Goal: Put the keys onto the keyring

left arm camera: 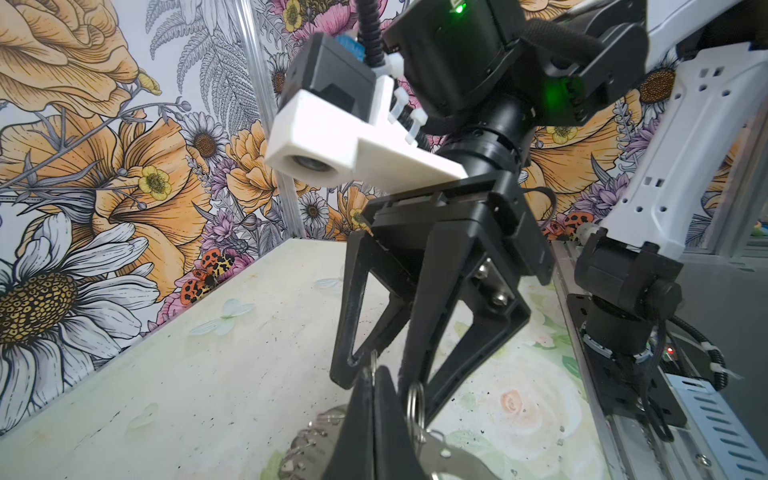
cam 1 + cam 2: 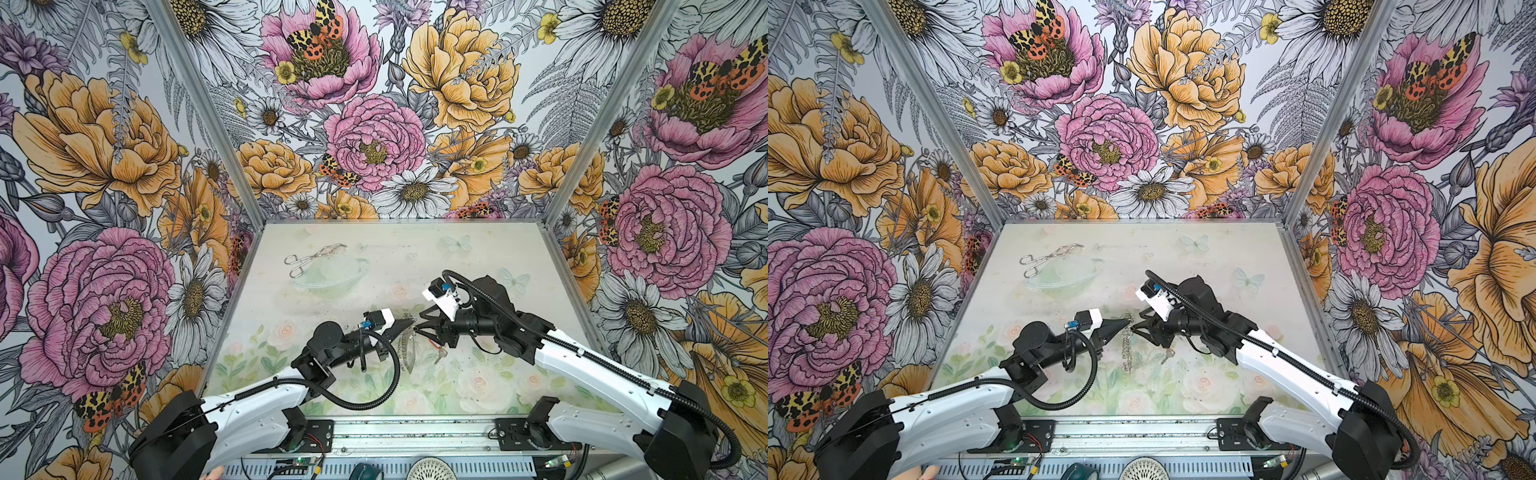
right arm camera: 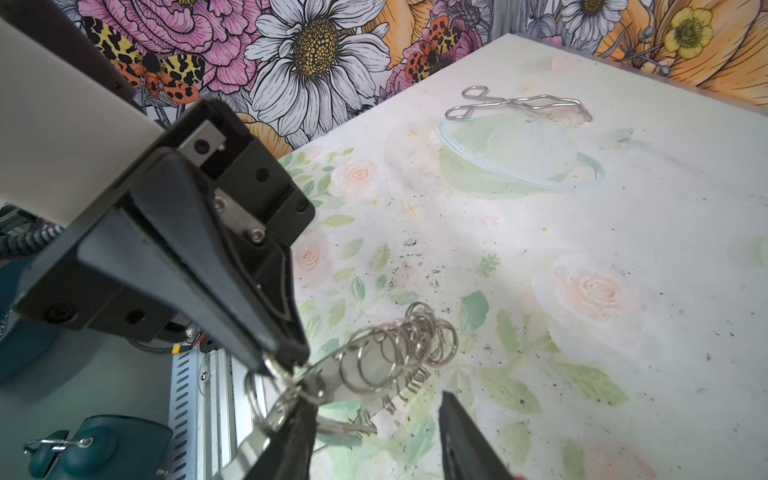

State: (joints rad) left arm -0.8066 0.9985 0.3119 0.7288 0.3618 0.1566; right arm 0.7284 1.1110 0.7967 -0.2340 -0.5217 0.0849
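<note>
While my left end effector (image 2: pixel 404 325) is clenched on the upper rim of the keyring (image 2: pixel 409 351), the hoop hangs on edge over the worktop (image 2: pixel 478 257), near its middle and a little toward the front edge. I cannot tell whether its lower rim touches the surface. My right end effector (image 2: pixel 419 322) is released and empty, jaws apart, with its tips just beside that same upper rim. The keys (image 2: pixel 440 354) are not on the hoop. They lie flat on the worktop just beside it, on the side toward the right edge, with a trace of red next to them.

As I judge it, the step in hand is to take hold of the hoop's upper rim with the right as well. To do it well, I should hold the left grip firm and the hoop steady, without twisting. The right should close on the rim by the small rings (image 3: pixel 399 345), which look loose enough to swing or snag. Later, a free hand should come down low over the keys with the jaws wide, since they are thin against the surface. I should pinch them by the head so that the threading end stays free. Where the hoop opens, I cannot see.
</note>
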